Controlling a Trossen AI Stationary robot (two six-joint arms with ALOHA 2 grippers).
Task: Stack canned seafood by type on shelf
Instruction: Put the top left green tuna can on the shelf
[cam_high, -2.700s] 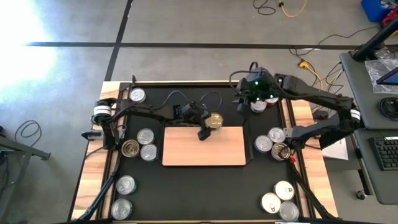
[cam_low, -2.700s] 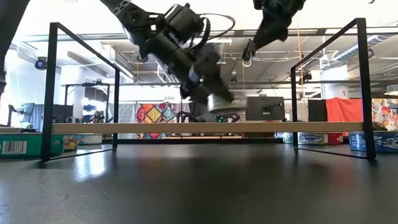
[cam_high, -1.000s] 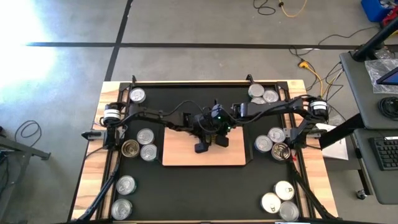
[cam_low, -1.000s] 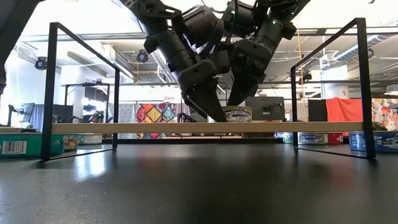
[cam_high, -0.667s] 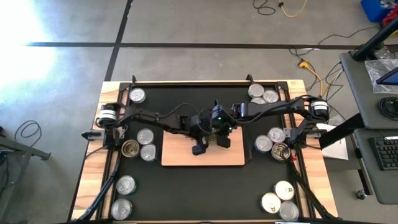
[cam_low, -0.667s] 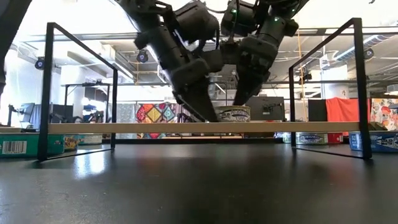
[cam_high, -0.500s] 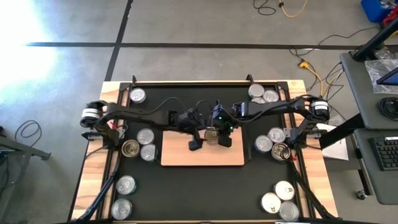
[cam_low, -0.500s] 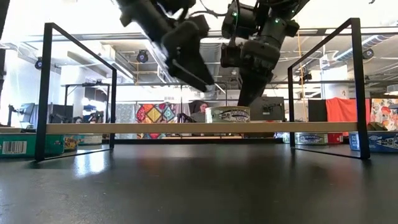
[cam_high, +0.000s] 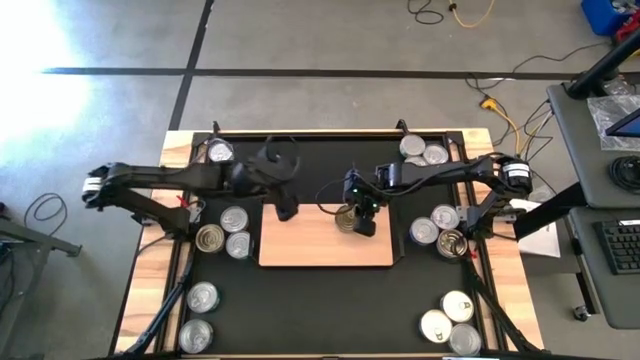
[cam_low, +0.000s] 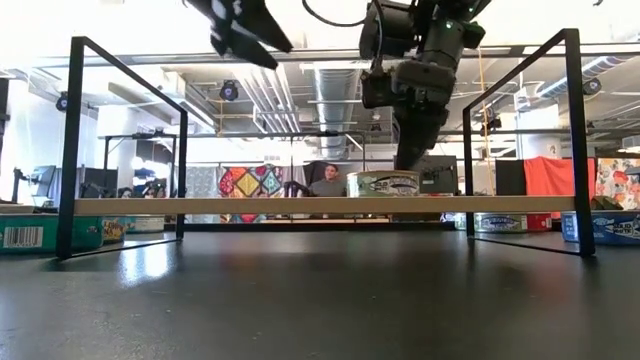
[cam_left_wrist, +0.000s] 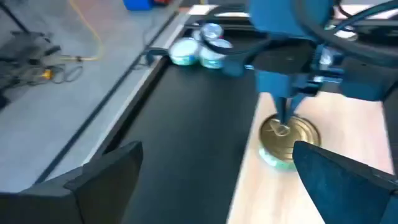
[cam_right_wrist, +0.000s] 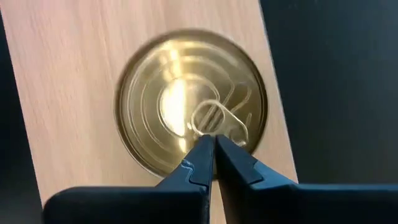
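One gold-topped can of seafood (cam_high: 346, 218) (cam_low: 385, 184) stands on its base on the light-wood shelf (cam_high: 310, 245), near the board's far edge. My right gripper (cam_right_wrist: 210, 148) (cam_low: 408, 160) is shut and points steeply down at this can's lid. My left gripper (cam_high: 283, 206) (cam_left_wrist: 217, 186) is open with nothing between its fingers. It hangs high above the shelf's far left corner, clear of the can. Several more cans (cam_high: 233, 218) stand on the black mat (cam_high: 320, 300) around the shelf. My right gripper comes from above, slanting from the table's right, with its shut fingertips (cam_right_wrist: 200, 157) at the can's gold lid beside the pull tab (cam_right_wrist: 214, 121). Whether the tips touch the lid I cannot tell. The can stands upright on the shelf.
Cans stand in groups on the mat: far left (cam_high: 220, 152), near left (cam_high: 202, 296), far right (cam_high: 412, 146), right (cam_high: 445, 215) and near right (cam_high: 457, 305). The shelf's black frame ends (cam_low: 72, 150) rise at both sides. Most of the board is bare.
My left gripper has drawn back from the can, rising and going toward the table's left and far edges, after opening to let the can go. The can has stayed upright on the shelf. My right gripper has come over from the far right and since kept its shut tips at the lid, hardly moving.
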